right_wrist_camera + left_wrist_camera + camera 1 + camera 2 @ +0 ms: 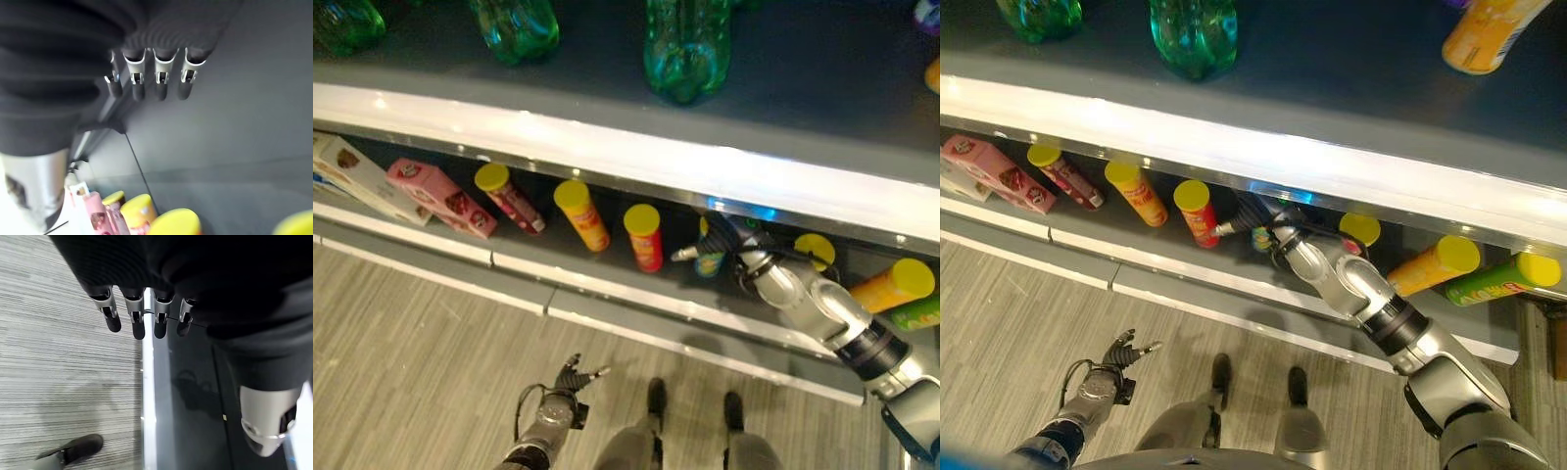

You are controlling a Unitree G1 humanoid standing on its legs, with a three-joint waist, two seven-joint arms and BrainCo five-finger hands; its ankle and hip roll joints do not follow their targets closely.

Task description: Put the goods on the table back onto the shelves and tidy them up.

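The lower shelf [607, 284] carries a row of yellow-lidded cans, all upright, and a knock is the main risk: the right robot hand [1285, 231] is in among them, so a sideways sweep of the wrist could knock the red can [645, 239] just beside it into the orange can [582, 214] and roll both off the lip to the floor [421, 343]. The right arm reaches forward and down under the upper shelf [636, 152], hand deep in the bay; its wrist view shows fingers [160, 88] straight and apart, holding nothing. A can [710, 257] with a blue label stands right at the hand. The left robot hand [570, 380] hangs low over the floor, fingers loosely spread and empty
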